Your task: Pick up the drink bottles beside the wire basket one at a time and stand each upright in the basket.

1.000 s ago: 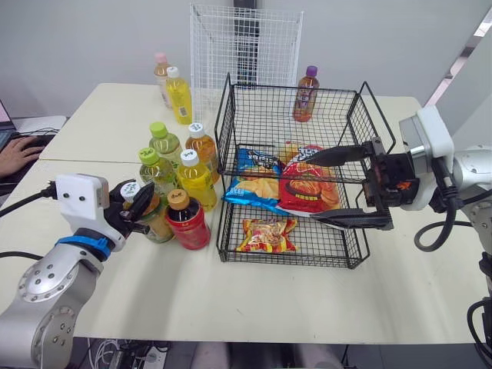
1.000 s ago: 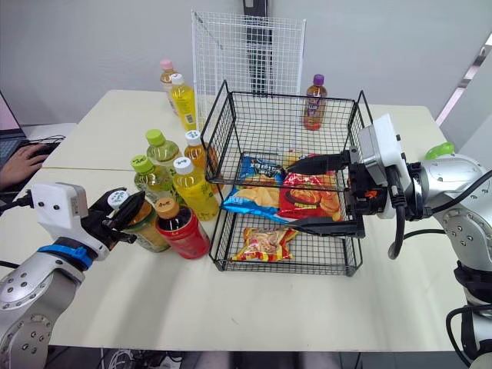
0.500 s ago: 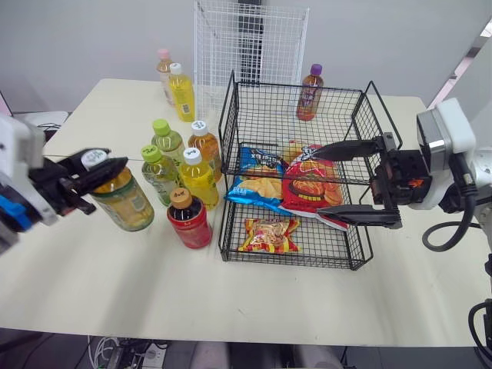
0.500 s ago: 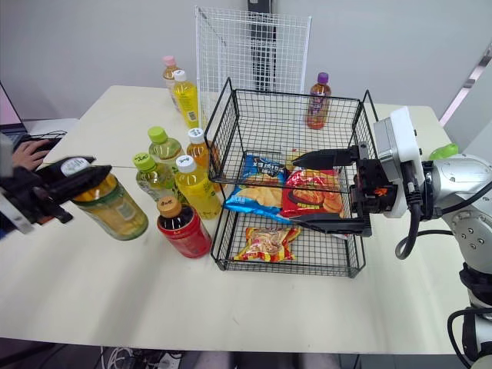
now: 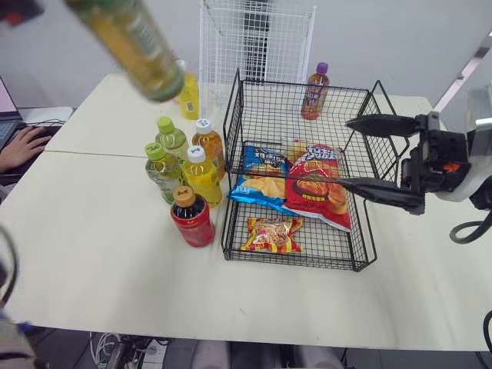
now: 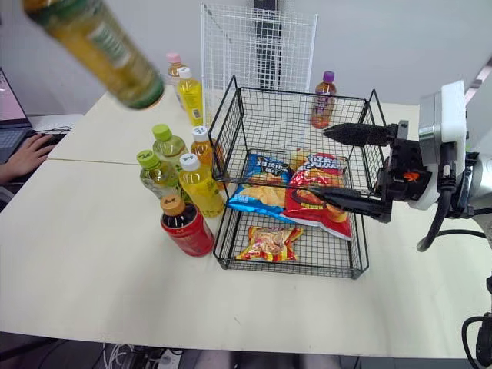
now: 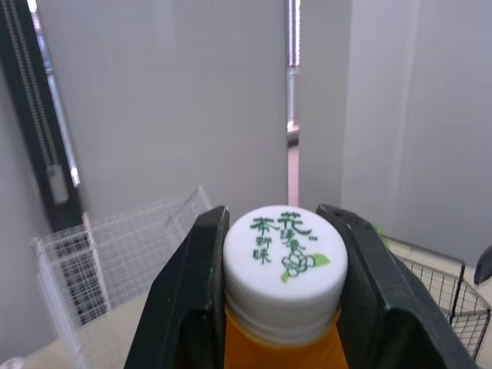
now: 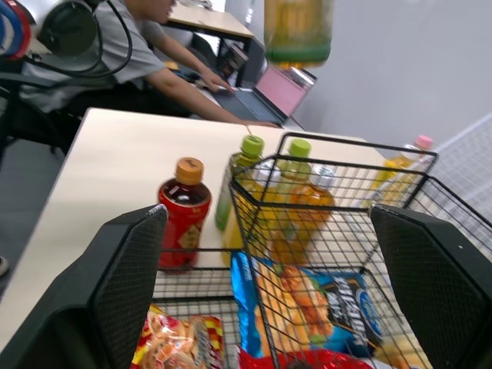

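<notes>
One drink bottle is aloft, tilted high above the left side of the bench. The left end effector is clenched on its white cap, a finger on each side. This looks like the carry step of one placement, with the grasp made and the bottle not yet over the wire basket.

Nearest on the bench, the front strip is bare and offers free room. Behind it stands a red bottle, just beside the basket's left wall. A yellow bottle, two green-capped bottles and an amber bottle are bunched close behind it. They wait their turn, and a low swing could knock them.

Inside the basket, a small snack packet lies at the front, with a blue bag and a red bag behind it. The far part shows bare mesh, probably the best standing ground. The right end effector hovers with its fingers spread wide over the basket's right side, grasping nothing and narrowing the way in.

The next move calls for righting the bottle, crossing the left rim with height to spare, then lowering it at the far left. Beyond the basket stand a purple-capped bottle, another yellow one and a white wire panel.
</notes>
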### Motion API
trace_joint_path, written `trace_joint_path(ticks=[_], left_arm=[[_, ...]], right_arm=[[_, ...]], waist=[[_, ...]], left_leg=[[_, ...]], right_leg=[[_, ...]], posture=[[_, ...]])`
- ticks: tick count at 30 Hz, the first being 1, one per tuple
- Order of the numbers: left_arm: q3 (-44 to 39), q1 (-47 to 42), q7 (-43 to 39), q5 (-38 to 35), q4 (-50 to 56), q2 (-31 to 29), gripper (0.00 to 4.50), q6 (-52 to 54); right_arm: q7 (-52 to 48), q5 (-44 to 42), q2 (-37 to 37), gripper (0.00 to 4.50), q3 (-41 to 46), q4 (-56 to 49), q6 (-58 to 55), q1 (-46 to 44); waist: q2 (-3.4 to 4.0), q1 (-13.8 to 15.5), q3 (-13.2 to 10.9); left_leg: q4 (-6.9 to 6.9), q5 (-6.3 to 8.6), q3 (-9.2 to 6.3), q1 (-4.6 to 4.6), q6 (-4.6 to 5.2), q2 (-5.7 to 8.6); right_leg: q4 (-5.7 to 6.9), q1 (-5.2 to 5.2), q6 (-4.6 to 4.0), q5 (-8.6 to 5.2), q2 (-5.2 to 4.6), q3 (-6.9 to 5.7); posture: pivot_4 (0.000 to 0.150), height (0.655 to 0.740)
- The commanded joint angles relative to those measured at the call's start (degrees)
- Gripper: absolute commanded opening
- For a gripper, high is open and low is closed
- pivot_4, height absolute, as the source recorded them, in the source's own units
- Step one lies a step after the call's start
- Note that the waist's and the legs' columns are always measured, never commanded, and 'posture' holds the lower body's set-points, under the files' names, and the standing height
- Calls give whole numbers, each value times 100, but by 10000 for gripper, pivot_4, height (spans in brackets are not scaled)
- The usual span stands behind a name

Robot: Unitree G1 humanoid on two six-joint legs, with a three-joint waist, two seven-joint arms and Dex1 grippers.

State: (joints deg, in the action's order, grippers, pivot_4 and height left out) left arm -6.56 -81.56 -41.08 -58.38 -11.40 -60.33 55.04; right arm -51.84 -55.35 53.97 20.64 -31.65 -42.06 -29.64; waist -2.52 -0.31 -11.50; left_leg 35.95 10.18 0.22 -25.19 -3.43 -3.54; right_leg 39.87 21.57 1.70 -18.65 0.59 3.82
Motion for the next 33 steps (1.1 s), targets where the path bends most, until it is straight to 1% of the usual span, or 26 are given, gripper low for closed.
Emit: trace_joint_path(ticks=[1,4,6,7,11,16,17,21,24,28,33], left_arm=[[565,-940,-688,887,-722,625,13772,-529],[877,-1486,-1168,1415,-1416,1467,13772,-923],[1094,-1646,-1411,1838,-1902,2102,13772,-1415],[1139,-1700,-1504,2028,-2102,2309,13772,-1608],[1090,-1876,-1382,2571,-3134,3435,13772,-2432],[1000,-2097,-1281,3188,-4286,4384,13772,-3449],[968,-2152,-1274,3274,-4459,4496,13772,-3593],[917,-2303,-1096,3697,-5197,5077,13772,-4260],[829,-2361,-1001,3928,-5535,5329,13772,-4554],[738,-2394,-892,4179,-5819,5523,13772,-4727],[650,-2402,-783,4481,-5984,5584,13772,-4836]], right_arm=[[450,-276,226,45000,746,-381,-211,338],[843,-500,275,45000,1215,-698,-370,758],[1146,-622,252,45000,1522,-943,-487,1097],[1268,-674,256,45000,1603,-1016,-508,1206],[1853,-567,132,45000,1826,-1367,-502,1703],[2355,-574,15,45000,1941,-1681,-378,2125],[2428,-573,9,45000,1937,-1710,-355,2164],[2830,-39,-119,45000,1916,-1865,-141,2375],[2967,91,-177,45000,1868,-1929,-48,2455],[3073,8,-199,45000,1878,-2056,-24,2535],[3173,-82,-192,45000,1943,-2130,15,2641]], waist=[[1,3,-1],[3,2,-1],[4,2,0],[4,4,0],[9,-33,-3],[12,-105,-5],[12,-112,-5],[12,-131,-5],[16,-146,-3],[20,-151,-3],[21,-145,-2]], left_leg=[[0,0,2,-3,0,4],[0,0,-3,-28,-1,2],[4,-1,-5,-59,-2,0],[5,-1,-6,-68,-2,0],[7,-1,0,-74,-2,4],[6,-1,1,-79,-1,8],[6,-1,0,-79,-1,9],[5,-1,0,-79,-1,12],[6,-1,1,-79,-1,13],[5,-2,0,-77,-1,12],[5,-2,-1,-77,-2,12]], right_leg=[[3,1,-4,2,-2,4],[9,28,-14,8,0,1],[14,59,-15,9,3,0],[15,65,-15,9,4,-2],[13,70,-15,9,3,9],[10,72,-14,8,3,12],[10,72,-14,8,3,12],[10,72,-12,7,3,13],[11,71,-11,7,3,14],[13,71,-11,7,4,14],[13,70,-11,7,5,13]], posture=[[1500,7360],[1500,7360],[1500,7360],[1500,7360],[1500,7360],[1500,7360],[1500,7360],[1500,7360],[1500,7360],[1500,7360],[1500,7360]])
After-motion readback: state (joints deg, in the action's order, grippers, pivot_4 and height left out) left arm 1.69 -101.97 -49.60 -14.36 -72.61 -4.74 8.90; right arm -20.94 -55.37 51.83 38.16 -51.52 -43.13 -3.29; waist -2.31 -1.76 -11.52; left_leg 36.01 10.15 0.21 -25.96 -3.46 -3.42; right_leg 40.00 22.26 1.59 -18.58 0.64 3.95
